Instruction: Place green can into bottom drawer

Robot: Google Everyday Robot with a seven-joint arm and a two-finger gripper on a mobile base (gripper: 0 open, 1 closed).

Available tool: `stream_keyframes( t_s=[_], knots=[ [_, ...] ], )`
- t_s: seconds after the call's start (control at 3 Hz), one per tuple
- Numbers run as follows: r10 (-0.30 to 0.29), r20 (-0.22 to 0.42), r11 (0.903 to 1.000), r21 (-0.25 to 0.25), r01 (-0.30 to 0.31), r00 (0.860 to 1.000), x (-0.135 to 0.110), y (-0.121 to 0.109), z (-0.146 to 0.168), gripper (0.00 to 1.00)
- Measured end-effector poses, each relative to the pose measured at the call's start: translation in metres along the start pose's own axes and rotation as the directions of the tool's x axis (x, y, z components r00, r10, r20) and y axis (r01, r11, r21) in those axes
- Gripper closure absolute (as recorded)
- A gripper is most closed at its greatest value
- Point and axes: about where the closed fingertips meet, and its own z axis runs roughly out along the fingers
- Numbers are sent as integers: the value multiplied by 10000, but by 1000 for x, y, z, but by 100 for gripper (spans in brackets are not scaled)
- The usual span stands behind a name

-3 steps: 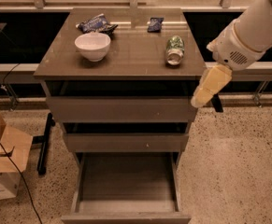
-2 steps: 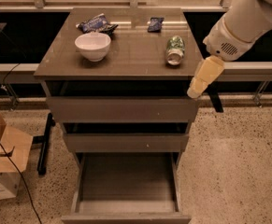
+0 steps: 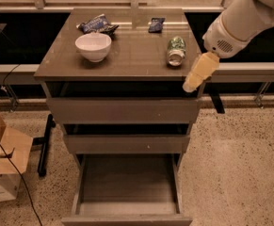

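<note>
**Can on top, drawer open below**

The small green-and-white patterned can (image 3: 176,51) with silver ends lies on its side at the right of the smooth grey-brown cabinet top (image 3: 132,60). A round, glossy white bowl (image 3: 93,46) sits to its left. The blunt cream gripper (image 3: 193,83) hangs by the top's near right corner, close to the can but apart from it. Clenched or released, I cannot tell. The shallow, flat-fronted bottom drawer (image 3: 127,182) stands pulled out, its front partly cut off.

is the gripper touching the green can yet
Apart. The camera view shows bare cabinet top between the green can and the gripper, which is at the front right corner.
</note>
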Motion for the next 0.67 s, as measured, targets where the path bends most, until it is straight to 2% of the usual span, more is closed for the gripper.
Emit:
stream_keyframes(
  t_s=[0.33, 0.67],
  knots=[
    [339, 674, 9993, 116, -347, 9972, -18, -25, 17, 0],
    [835, 1400, 9963, 101, -858, 9866, -32, -50, 34, 0]
  ],
)
